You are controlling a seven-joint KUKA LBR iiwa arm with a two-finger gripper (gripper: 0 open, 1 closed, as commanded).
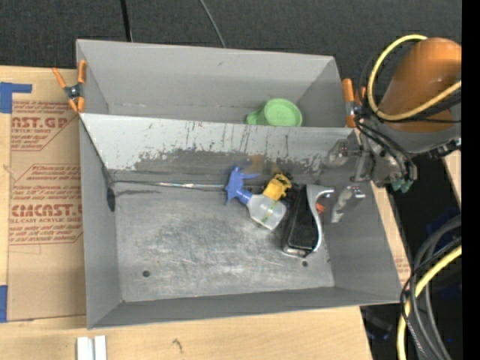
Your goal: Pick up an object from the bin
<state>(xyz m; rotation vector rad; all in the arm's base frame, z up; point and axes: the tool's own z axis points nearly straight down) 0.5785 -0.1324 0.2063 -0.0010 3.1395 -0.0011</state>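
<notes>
My gripper (346, 193) hangs over the bin's right slope, just right of a black oblong object (300, 223) that has a white curved wire along its right side. Left of that lies a clear plastic piece (267, 211) with a blue spray head at its top. A small yellow object rests beside them. Nothing shows in the gripper's grasp.
A green round lid (279, 114) lies in the back compartment of the bin. A thin dark rod (165, 185) runs along the floor from the left wall toward the blue spray head. The arm with its orange cover and yellow cables stands at the right rim.
</notes>
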